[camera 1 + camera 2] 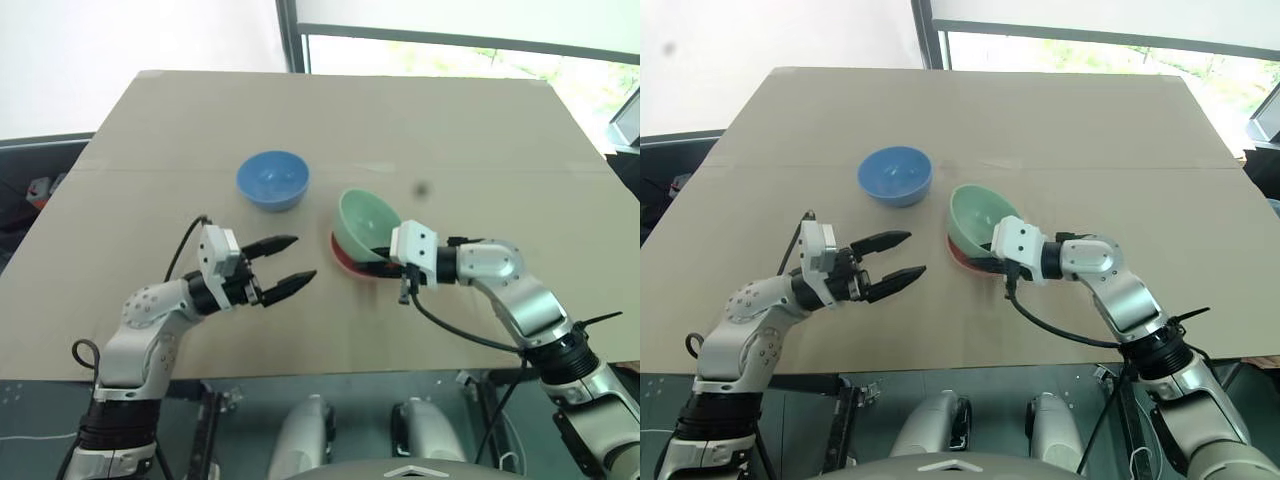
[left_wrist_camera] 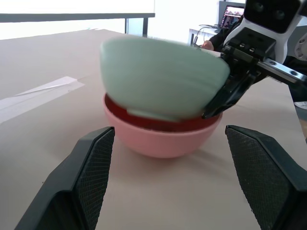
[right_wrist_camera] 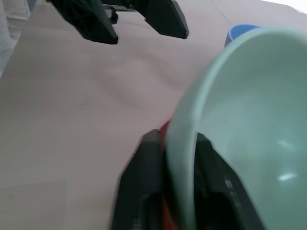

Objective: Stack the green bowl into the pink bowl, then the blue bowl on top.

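Across your tan table [image 1: 480,140] the blue bowl [image 1: 272,180] sits alone; your right gripper [image 3: 175,158] pinches the green bowl [image 1: 365,222] rim, tilted in the pink bowl [image 2: 163,139]; left gripper [image 1: 285,265] gapes

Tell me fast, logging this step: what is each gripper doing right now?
Left gripper: open, empty.
Right gripper: one finger each side of the tilted small round mint-green bowl's rim, over the salmon-pink bowl.
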Controlling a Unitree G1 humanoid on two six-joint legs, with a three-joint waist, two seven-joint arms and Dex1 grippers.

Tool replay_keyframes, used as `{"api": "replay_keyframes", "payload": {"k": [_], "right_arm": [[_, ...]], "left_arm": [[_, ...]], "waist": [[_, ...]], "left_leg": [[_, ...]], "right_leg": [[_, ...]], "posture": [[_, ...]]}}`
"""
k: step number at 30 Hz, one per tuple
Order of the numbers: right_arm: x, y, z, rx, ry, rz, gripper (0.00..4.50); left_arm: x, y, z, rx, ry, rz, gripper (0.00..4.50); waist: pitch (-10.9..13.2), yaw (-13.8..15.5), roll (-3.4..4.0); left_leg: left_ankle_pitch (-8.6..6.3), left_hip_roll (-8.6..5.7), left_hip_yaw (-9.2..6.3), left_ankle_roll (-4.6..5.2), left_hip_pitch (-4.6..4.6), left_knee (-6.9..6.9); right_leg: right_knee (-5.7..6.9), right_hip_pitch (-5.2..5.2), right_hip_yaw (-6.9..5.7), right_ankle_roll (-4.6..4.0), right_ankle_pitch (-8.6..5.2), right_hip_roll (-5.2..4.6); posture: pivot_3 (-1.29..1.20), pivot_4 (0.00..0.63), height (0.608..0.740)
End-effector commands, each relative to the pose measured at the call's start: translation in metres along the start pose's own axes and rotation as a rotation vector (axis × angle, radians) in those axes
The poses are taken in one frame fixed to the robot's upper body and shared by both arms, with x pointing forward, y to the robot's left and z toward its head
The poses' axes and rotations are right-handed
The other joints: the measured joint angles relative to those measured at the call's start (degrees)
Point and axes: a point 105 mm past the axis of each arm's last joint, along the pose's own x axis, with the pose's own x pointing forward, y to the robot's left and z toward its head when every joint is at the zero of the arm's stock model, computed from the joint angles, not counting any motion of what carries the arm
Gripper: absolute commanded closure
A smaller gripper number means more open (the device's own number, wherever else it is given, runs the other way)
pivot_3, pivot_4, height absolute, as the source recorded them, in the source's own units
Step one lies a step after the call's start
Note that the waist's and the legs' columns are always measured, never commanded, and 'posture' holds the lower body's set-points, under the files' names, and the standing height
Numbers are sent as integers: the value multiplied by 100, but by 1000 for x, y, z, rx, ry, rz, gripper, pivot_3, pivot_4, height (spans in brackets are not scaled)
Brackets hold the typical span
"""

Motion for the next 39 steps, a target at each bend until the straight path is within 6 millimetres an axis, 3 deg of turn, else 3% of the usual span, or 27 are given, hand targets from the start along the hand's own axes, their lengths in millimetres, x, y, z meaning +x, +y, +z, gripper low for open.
{"api": "replay_keyframes", "payload": {"k": [1, 3, 7, 11, 13, 15, 17, 22, 26, 29, 32, 33, 34, 37, 39], "right_arm": [[-8, -9, 13, -82, -18, -38, 2057], [-13, -7, 14, -104, -12, -40, 1193], [-27, -8, 24, -87, -51, -81, 1193], [-46, -17, 35, -47, -87, -174, 1193], [-58, -20, 36, -27, -88, -221, 1193], [-69, -21, 36, 5, -96, -257, 1193], [-77, -20, 35, 25, -100, -285, 1193], [-91, -20, 29, 26, -64, -339, 1193], [-95, -21, 25, 23, -51, -370, 1193], [-100, -18, 24, 19, -44, -385, 1113], [-106, -13, 24, 19, -36, -395, 1113], [-107, -12, 24, 18, -34, -399, 1113], [-108, -11, 24, 18, -31, -404, 1113], [-110, -9, 22, 11, -17, -418, 1113], [-112, -8, 22, 10, -13, -431, 1113]], "left_arm": [[2, -5, 9, 44, -24, -9, 582], [2, -4, 9, 42, -25, -1, 582], [1, 6, 13, 43, -52, 92, 582], [7, 29, 26, 92, -58, 317, 582], [13, 45, 30, 129, 7, 452, 582], [19, 60, 26, 222, 180, 519, 582], [26, 71, 17, 360, 391, 477, 582], [47, 93, 14, 506, 521, 443, 582], [65, 106, -6, 631, 641, 390, 582], [77, 112, -9, 650, 663, 371, 1257], [84, 113, -5, 659, 644, 355, 2571], [85, 114, -4, 662, 643, 350, 2740], [85, 114, -4, 667, 642, 345, 3329], [86, 116, -3, 673, 640, 341, 4395], [89, 113, 2, 653, 607, 320, 4395]], "waist": [[0, -1, 0], [0, 1, 0], [0, 8, 0], [0, 38, -2], [-2, 85, -5], [-4, 126, -10], [-5, 135, -12], [-2, 96, -6], [-1, 96, -7], [1, 99, -10], [3, 98, -11], [3, 98, -12], [3, 100, -12], [3, 97, -12], [3, 96, -12]], "left_leg": [[0, 0, 1, 0, 0, 0], [0, -1, 1, 0, 0, 0], [0, -1, 0, 0, -1, -1], [0, 1, -1, 0, -1, 1], [0, 0, -3, 0, -1, 3], [0, -2, -13, 1, -1, 3], [0, -6, -17, 1, -1, 3], [-1, -26, -3, 2, 0, -1], [0, -25, -1, 0, -9, -7], [0, -27, 2, 1, -13, -6], [-1, -26, 0, 2, -18, -5], [-1, -26, 0, 2, -18, -5], [-1, -26, -2, 2, -18, -5], [0, -25, -1, 2, -16, -1], [0, -24, -2, 2, -16, 2]], "right_leg": [[1, 0, 0, 0, 0, 0], [0, 0, 1, 0, 0, -1], [-1, 0, 0, 0, 0, -1], [0, 1, 0, 1, 0, -3], [1, 2, 0, 1, 1, -3], [0, 7, -9, 1, 1, -3], [6, 11, -11, 0, 0, -3], [4, 7, 0, 1, 1, 3], [6, 0, -1, 2, 0, 9], [4, 0, -2, 3, 0, 10], [0, -1, -3, 4, 0, 8], [1, -1, -3, 4, 0, 8], [2, -1, -3, 4, 0, 7], [4, -1, -3, 4, 0, 7], [4, -1, -3, 5, 0, 8]], "posture": [[0, 150, 740], [0, 150, 740], [0, 150, 740], [0, 150, 740], [0, 150, 740], [0, 150, 740], [0, 150, 740], [0, 150, 740], [0, 150, 740], [0, 150, 740], [0, 150, 740], [0, 150, 740], [0, 150, 740], [0, 150, 740], [0, 150, 740]]}}
